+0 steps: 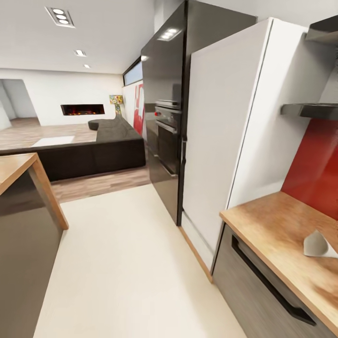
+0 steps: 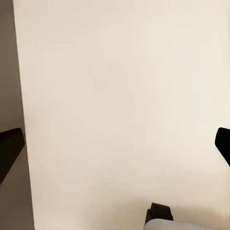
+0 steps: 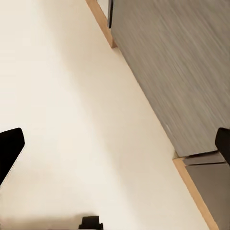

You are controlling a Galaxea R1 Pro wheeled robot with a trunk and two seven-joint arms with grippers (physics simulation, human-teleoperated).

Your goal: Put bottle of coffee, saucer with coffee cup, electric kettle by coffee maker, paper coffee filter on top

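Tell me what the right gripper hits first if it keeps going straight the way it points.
Most likely the cream floor: the open right gripper points down at it, just beside the grey cabinet front. Depth is unclear.

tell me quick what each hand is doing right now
Left hand: open, empty, over the pale floor.
Right hand: open, empty, over the floor beside a grey cabinet front.

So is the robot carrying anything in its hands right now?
No. The left gripper and right gripper are both open, with just pale floor between their fingers.
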